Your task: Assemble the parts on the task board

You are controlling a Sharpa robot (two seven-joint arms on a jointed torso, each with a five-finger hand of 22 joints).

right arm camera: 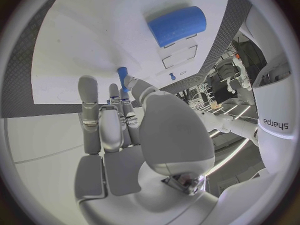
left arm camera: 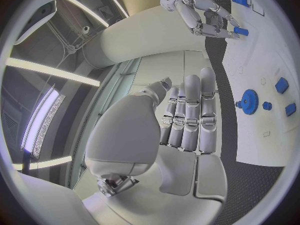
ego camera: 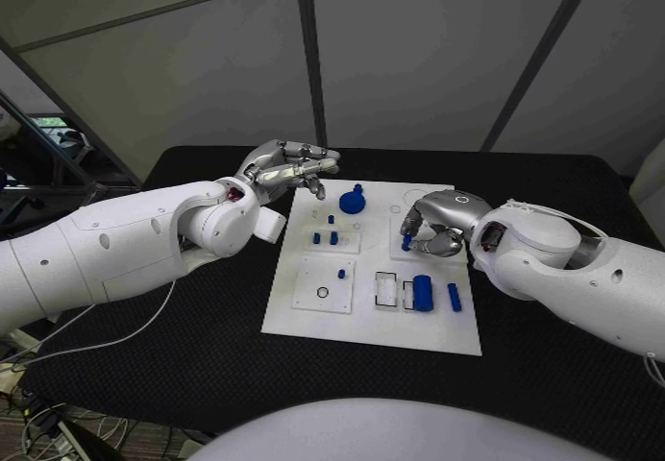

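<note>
Pinching hand: the right hand (ego camera: 441, 223) grips a small blue peg (ego camera: 406, 244) between thumb and a finger, over the right half of the task board (ego camera: 374, 331); the right wrist view shows the same peg (right arm camera: 122, 78) at the fingertips, though its lower end's contact with the white surface, or height above it, is hard to judge.
Left hand: the left hand (ego camera: 288, 169) hangs above the desk (ego camera: 166, 355) just past the board's far-left corner, fingers (left arm camera: 191, 116) straight, side by side, and holding nothing.
Task board: a white plate in the middle of the black desk, with shallow square panels set across it.
Gear: a blue toothed wheel (ego camera: 352, 202) stands on the far part of the board, near the left hand; in the left wrist view its teeth show plainly (left arm camera: 249, 101).
Short pegs: two small blue pegs (ego camera: 325, 236) stand upright in a panel left of centre, close to one another.
Cylinder: a thick blue cylinder (ego camera: 423, 292) lies on its side in the near-right part of the board, just beside a black-edged rectangular recess (ego camera: 386, 289); it looms large in the right wrist view (right arm camera: 177, 25).
Rod: a thin blue rod (ego camera: 454, 297) lies just right of the cylinder, parallel to it.
Ring: a small black ring (ego camera: 323, 292) lies on the near-left panel.
</note>
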